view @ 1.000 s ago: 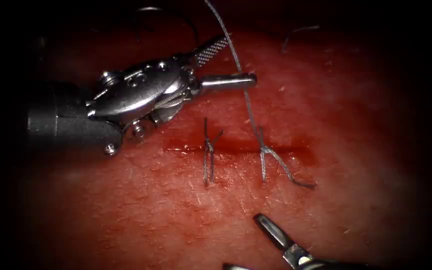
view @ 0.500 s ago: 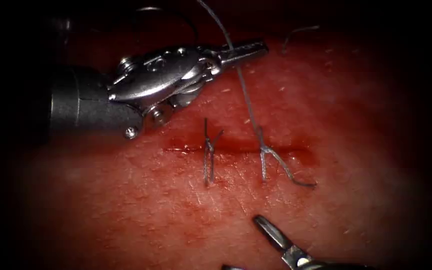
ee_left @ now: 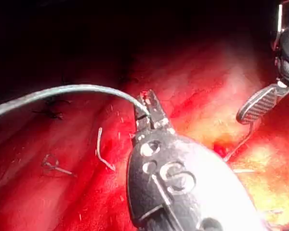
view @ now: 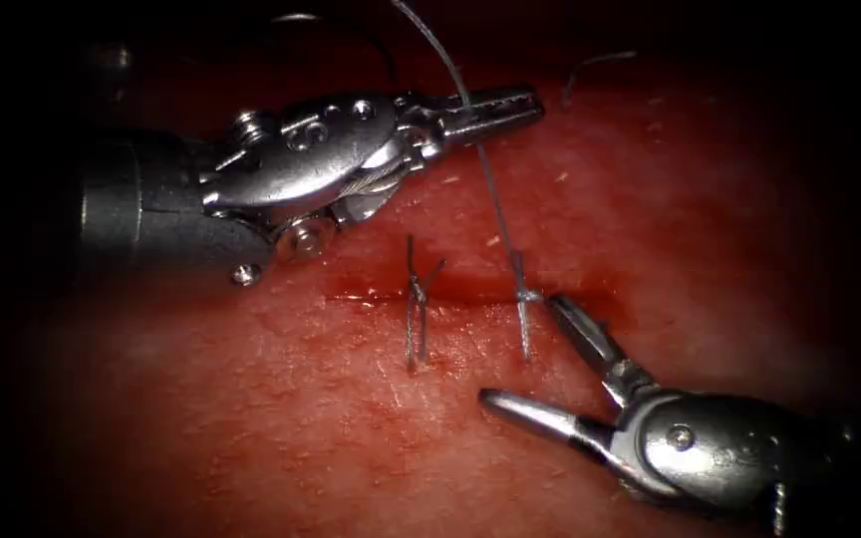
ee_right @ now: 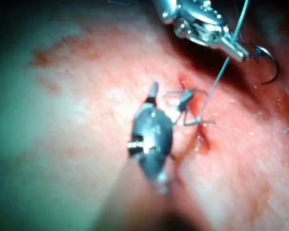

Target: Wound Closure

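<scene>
Your left arm's steel needle driver [view: 495, 106] has its two serrated jaws closed together on the thin grey braided thread [view: 495, 204], its long axis pointing toward the endoscope view's right, above the cut. From that grip the thread runs down to the right-hand knot [view: 527, 295] on the dark horizontal cut [view: 470, 291] in the red, wet tissue [view: 710, 219], and its other part climbs up out of the light. Your right arm's silver needle driver [view: 535, 354] stands with jaws spread wide, holding nothing; its upper jaw tip lies just beside that knot and points up and to the left, while the lower jaw points left across the tissue below the cut. A second, finished stitch with short cut ends [view: 416, 299] crosses the cut further left. The curved steel needle [ee_right: 269, 65] lies free behind your left tool, out of the tissue, held by neither tool. Your left tool's housing shows a stamped "S" [ee_left: 176, 175].
</scene>
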You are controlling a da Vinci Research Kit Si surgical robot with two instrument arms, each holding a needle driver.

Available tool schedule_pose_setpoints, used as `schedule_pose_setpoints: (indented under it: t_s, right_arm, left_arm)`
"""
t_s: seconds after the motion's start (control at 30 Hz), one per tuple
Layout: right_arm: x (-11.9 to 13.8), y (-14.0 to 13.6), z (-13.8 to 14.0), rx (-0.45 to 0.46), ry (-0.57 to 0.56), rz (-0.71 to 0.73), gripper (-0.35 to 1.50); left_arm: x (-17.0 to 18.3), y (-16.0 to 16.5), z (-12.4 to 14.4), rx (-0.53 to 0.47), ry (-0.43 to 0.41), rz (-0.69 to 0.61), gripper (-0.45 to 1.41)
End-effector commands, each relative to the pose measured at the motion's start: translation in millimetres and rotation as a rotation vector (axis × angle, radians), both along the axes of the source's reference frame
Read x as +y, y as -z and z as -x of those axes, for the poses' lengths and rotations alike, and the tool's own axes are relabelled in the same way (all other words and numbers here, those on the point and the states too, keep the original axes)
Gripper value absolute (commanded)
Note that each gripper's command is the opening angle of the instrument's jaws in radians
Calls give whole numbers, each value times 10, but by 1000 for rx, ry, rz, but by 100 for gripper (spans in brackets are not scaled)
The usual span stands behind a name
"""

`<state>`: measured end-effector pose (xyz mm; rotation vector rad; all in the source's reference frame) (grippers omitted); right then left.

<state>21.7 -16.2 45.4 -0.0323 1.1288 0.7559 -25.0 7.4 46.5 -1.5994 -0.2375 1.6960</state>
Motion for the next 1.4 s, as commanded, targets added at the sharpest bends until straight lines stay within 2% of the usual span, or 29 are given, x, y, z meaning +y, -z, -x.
schedule_pose_setpoints:
  t_s: [0.03,0.13,0.27,0.37,0.47,0.6,0.7,0.9,1.2,1.4]
  right_arm:
    - [-1,3,1,5,6,-7,125]
    - [9,20,13,8,14,-27,121]
    - [43,48,29,25,6,-60,121]
    - [69,56,33,10,18,-98,120]
    - [82,44,27,-8,86,-149,118]
    - [92,6,9,-35,200,-242,120]
    - [94,-12,-2,-17,208,-263,125]
    - [71,-40,-13,-18,231,-300,120]
    - [64,-73,-27,-38,224,-291,125]
    - [64,-82,-41,-35,204,-276,123]
  left_arm:
    - [3,-3,6,-2,0,1,-45]
    - [4,-2,5,-1,-2,4,-45]
    - [3,-1,6,2,1,4,-45]
    - [0,2,8,2,1,4,-45]
    - [-3,5,11,2,1,3,-45]
    - [-5,11,15,5,-7,3,-45]
    - [-4,14,14,6,-11,4,-45]
    - [-1,16,11,11,-13,11,-45]
    - [-4,20,20,15,-10,9,-45]
    - [-7,20,22,16,-19,8,-45]
